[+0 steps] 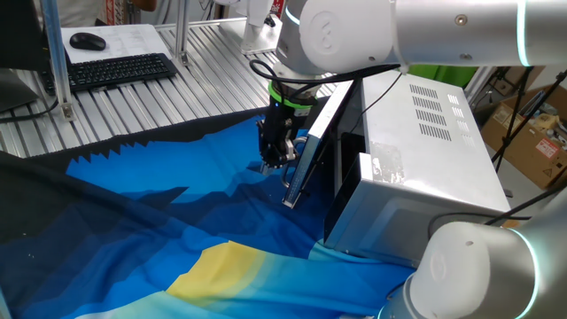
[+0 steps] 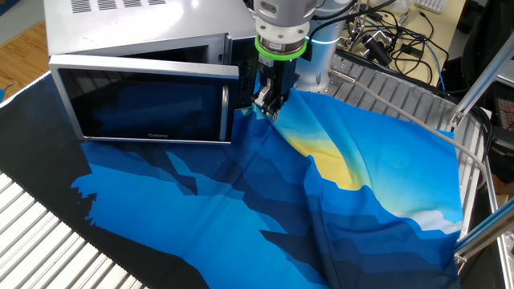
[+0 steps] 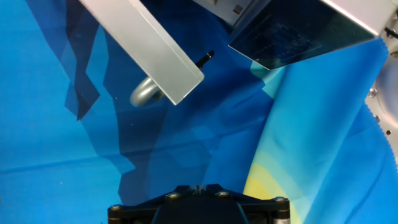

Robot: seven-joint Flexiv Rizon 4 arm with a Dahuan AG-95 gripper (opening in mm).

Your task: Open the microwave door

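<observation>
Toward the far edge of the table, as seen in the other fixed view, the microwave (image 2: 136, 24) is parked with its silver casing against that edge, and the microwave door (image 2: 148, 104) is swung partly out over the blue cloth (image 2: 241, 209). The hinge side is kept at the left of that view; the handle side is angled outward, and a dark gap is opened between the door's free edge and the oven front. The curved bar handle (image 2: 224, 108) is seen on the door's right-hand edge. The gripper (image 2: 271, 103) is hung just beside that free edge, well above the cloth, on the side where the yellow patch (image 2: 337, 164) is printed. Whether the door is touched cannot be told. The jaws are shut; the fingertips are hidden in the hand view but seen in the other fixed view. From the hand view, the door's top edge (image 3: 155, 62) is seen tilted across the frame, with the handle end peeking out below it. Wide open cloth is left toward the near edge. A keyboard (image 1: 120, 69) and mouse (image 1: 87, 41) are set at a corner well apart.
</observation>
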